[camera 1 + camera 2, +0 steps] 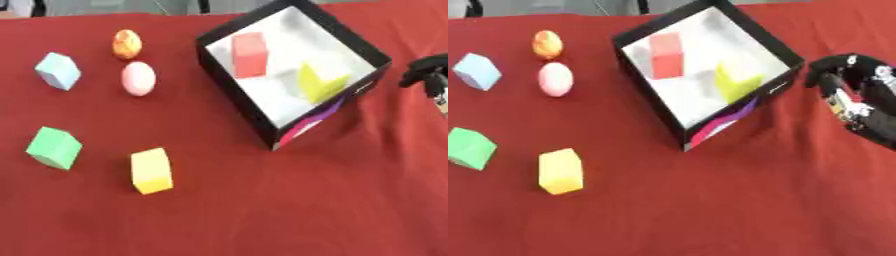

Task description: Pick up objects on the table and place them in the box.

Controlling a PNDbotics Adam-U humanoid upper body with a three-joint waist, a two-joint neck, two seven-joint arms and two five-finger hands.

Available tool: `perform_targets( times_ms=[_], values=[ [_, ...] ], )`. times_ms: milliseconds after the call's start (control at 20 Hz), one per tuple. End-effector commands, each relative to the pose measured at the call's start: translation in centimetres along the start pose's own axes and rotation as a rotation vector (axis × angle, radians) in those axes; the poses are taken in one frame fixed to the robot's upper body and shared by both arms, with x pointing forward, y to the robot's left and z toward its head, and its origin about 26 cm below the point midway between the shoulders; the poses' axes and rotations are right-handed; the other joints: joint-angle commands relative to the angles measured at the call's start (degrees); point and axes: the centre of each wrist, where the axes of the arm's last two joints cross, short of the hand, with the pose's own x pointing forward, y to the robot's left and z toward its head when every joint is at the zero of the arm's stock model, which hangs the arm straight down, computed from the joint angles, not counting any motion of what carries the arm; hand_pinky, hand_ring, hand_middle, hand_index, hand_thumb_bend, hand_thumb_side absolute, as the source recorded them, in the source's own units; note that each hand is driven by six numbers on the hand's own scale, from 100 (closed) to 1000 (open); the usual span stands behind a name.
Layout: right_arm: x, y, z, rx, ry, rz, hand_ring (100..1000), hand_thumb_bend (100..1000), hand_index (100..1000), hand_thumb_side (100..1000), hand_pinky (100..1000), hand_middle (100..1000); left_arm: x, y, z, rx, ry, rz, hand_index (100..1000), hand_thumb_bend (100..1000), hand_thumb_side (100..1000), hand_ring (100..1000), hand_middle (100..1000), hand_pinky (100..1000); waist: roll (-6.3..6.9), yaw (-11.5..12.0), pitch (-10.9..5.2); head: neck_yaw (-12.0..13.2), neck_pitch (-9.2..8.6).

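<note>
Right hand (852,92) hangs just right of the black white-lined box (776,47), fingers curled and empty. Inside lie a red block (249,54) and a yellow-green block (317,82) — outside, on red cloth (262,210), a yellow cube (151,170) and green cube (53,147).

Lab test setup: red-clothed table (262,215), coloured foam blocks (150,170).

Right hand (852,92) cut by right edge, blurred; finger pose unclear.
</note>
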Motion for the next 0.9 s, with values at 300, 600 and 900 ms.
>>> perform_targets(
  times_ms=[300, 600, 900],
  values=[
    [0.7, -0.5, -0.3, 0.018, -0.02, 0.036, 670, 100, 746, 531, 986, 630, 0.5, 1.5, -1.6, -0.007, -0.017, -0.014, 836, 576, 100, 858, 809, 870, 0.16, -0.06, -1.87, 0.52, 0.11],
    [0.6, -0.4, -0.3, 0.023, -0.018, 0.038, 670, 100, 745, 531, 986, 629, 0.5, 1.8, -2.3, -0.063, -0.027, -0.059, 838, 657, 100, 873, 818, 878, 0.16, 0.03, -1.9, 1.08, 0.14],
    [0.6, -0.4, -0.3, 0.025, -0.018, 0.038, 671, 100, 745, 531, 986, 629, 0.3, 1.5, -3.7, -0.092, -0.041, -0.093, 838, 647, 100, 880, 818, 885, 0.14, 0.04, -2.0, 1.53, 0.23]
  ],
)
